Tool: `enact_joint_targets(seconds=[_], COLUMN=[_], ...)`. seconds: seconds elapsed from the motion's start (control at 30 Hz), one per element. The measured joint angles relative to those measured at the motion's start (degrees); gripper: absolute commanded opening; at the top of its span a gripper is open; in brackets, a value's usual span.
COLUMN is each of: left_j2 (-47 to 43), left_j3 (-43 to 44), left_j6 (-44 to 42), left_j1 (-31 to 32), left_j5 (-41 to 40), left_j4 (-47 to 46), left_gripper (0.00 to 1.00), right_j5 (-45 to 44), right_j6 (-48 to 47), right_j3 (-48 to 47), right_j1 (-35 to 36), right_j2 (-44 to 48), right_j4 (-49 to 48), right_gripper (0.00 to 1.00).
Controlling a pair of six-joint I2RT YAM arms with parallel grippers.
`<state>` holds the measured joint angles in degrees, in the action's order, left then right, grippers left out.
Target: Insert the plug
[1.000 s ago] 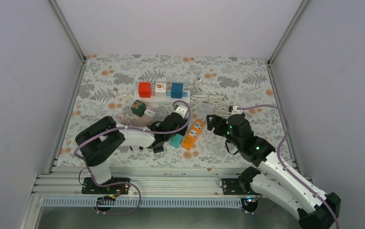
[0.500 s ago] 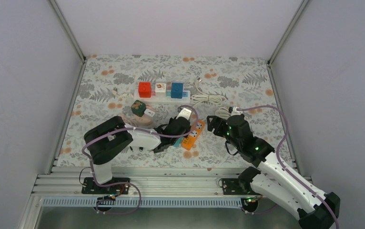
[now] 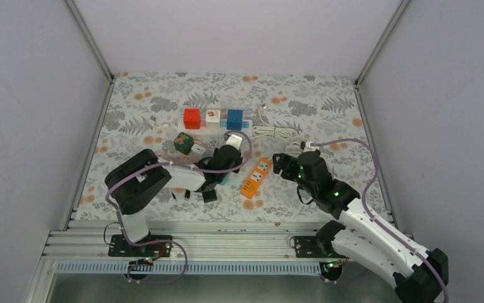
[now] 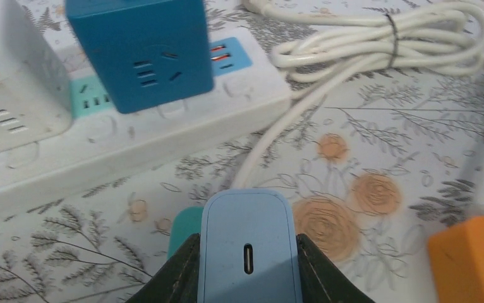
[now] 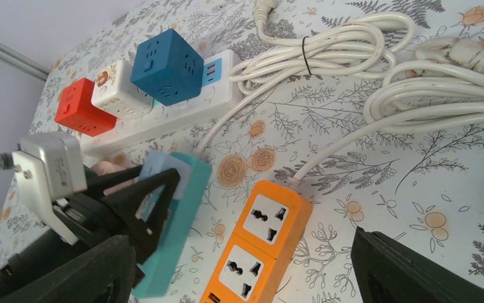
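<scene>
The plug, a light-blue block with a teal back, is clamped between the fingers of the left gripper. It is held over the mat, near the white strip and its blue cube, apart from both. The right gripper is spread wide, with nothing held, above the orange strip. Coiled cables are seen beyond.

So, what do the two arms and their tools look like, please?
The left arm and right arm both have white links joined by bulky black joints, and a purple cable runs loosely along each. Small green lights glow on the right arm. The left tool and right tool have dark, wedge-shaped fingers; a white camera box sits on the left wrist.
</scene>
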<state>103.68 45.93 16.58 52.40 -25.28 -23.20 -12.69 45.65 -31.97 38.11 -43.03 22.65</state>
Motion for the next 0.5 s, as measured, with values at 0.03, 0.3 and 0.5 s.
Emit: enact_joint_targets(seconds=[0.03, 0.3, 0.5], left_j2=[-0.3, -0.6, -1.0], left_j3=[-0.6, -1.2, -0.9], left_j6=[-0.1, -2.2, -2.4], left_j1=[-1.1, -3.9, -4.1], left_j5=[1.0, 3.5, 3.7], left_j4=[-0.7, -1.7, 3.6], left_gripper=[0.29, 0.36, 0.49], right_j5=[0.0, 0.0, -0.4], right_j6=[0.0, 0.0, 0.0], right_j3=[0.0, 0.0, 0.0], right_j1=[0.0, 0.0, 0.0], right_j2=[-0.5, -3.2, -4.1], right_j4=[-0.2, -1.6, -1.9], right_gripper=[0.88, 0.88, 0.88])
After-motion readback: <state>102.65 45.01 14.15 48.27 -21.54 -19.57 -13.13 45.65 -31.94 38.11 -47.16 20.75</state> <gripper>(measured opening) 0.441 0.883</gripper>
